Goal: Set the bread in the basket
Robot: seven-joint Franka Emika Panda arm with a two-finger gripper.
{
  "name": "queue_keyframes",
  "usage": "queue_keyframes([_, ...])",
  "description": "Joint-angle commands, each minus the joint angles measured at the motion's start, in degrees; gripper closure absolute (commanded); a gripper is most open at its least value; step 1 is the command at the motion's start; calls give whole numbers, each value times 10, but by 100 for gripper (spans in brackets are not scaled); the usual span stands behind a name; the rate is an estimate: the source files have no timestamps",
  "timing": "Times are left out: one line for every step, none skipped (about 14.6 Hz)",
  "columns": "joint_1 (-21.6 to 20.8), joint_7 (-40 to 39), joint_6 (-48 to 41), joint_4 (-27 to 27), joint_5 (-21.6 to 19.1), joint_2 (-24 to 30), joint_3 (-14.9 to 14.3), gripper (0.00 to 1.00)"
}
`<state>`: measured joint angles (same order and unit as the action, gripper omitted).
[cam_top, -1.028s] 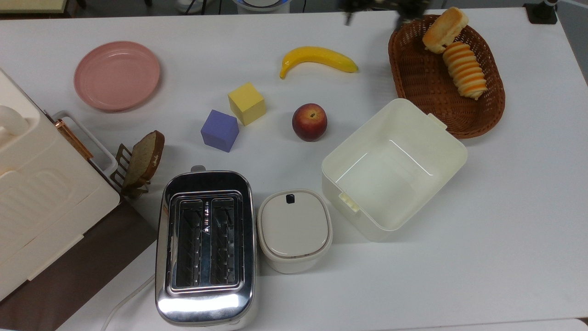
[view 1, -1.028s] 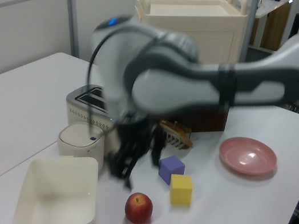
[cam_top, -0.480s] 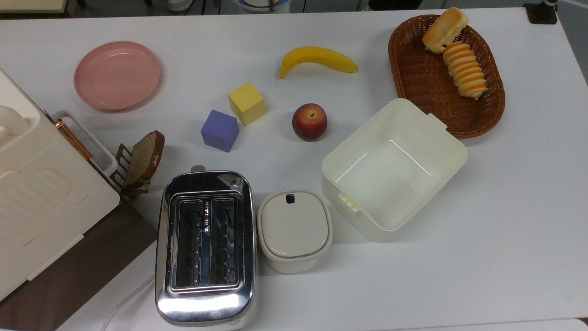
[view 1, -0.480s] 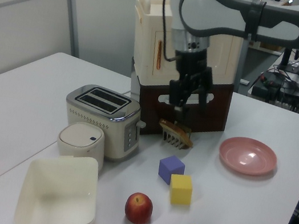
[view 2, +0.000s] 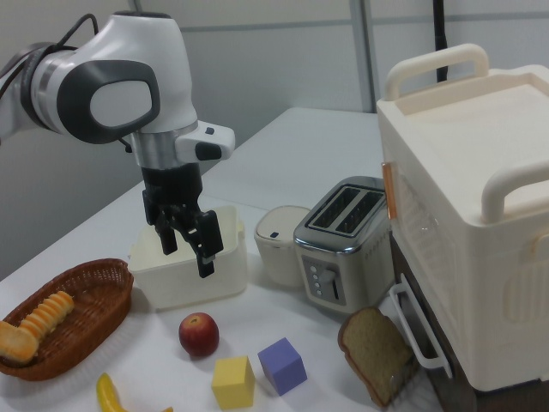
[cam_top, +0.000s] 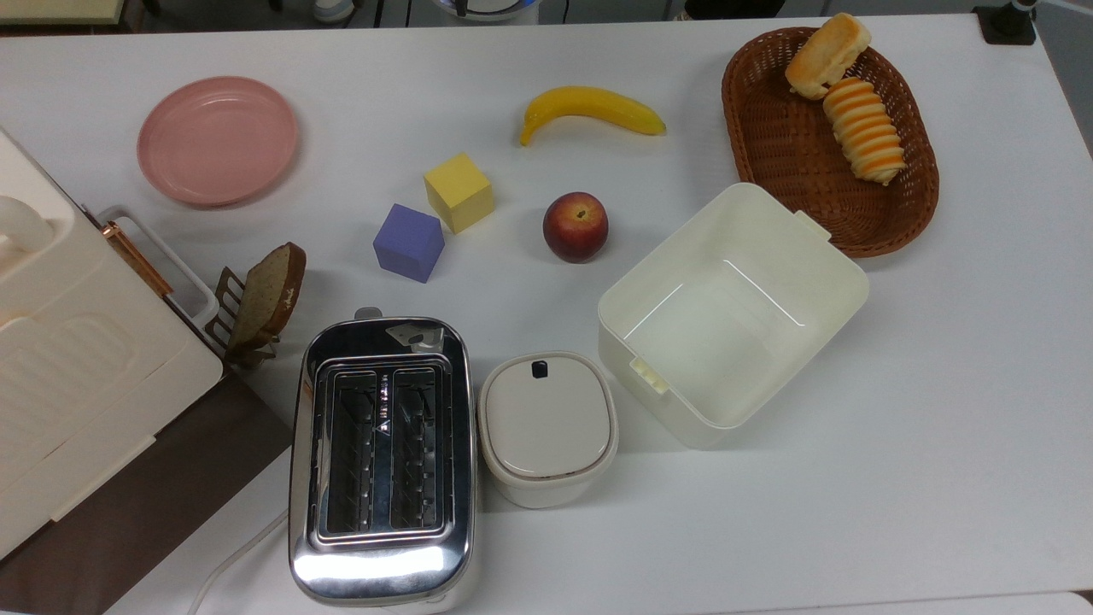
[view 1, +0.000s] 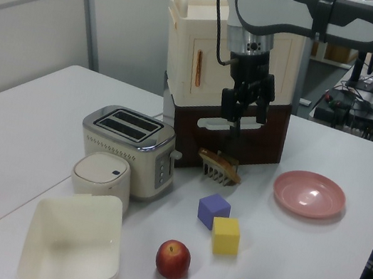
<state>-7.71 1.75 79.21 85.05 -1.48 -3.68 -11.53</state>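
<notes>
Bread in the basket, arm up in the air with nothing in it.

In the top view, nearest sit the toaster (cam_top: 382,461) and lidded pot (cam_top: 547,427), then the cream box (cam_top: 732,313), peach (cam_top: 575,226) and two cubes, the banana (cam_top: 591,109) beyond. Farthest, the bread (cam_top: 827,55) lies in the basket (cam_top: 794,154) against its far rim, touching the striped roll (cam_top: 864,130). In the right view the gripper (view 2: 184,246) hangs above the table, fingers spread and empty.

Bright even light, soft shadows, sharp focus.
</notes>
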Motion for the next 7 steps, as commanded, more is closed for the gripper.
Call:
queue_keyframes([-1, -5, -4, -1, 3, 8, -2, 0])
queue_keyframes([4, -6, -3, -1, 4, 8, -2, 0])
queue_keyframes([10, -6, -2, -2, 2, 6, -1, 0])
queue_keyframes([11, -6, -2, -3, 0, 6, -1, 0])
queue_keyframes([10, -6, -5, -3, 0, 10, 1, 0])
queue_keyframes([10, -6, -6, -3, -1, 10, 1, 0])
queue_keyframes([9, -6, -3, -3, 0, 10, 2, 0])
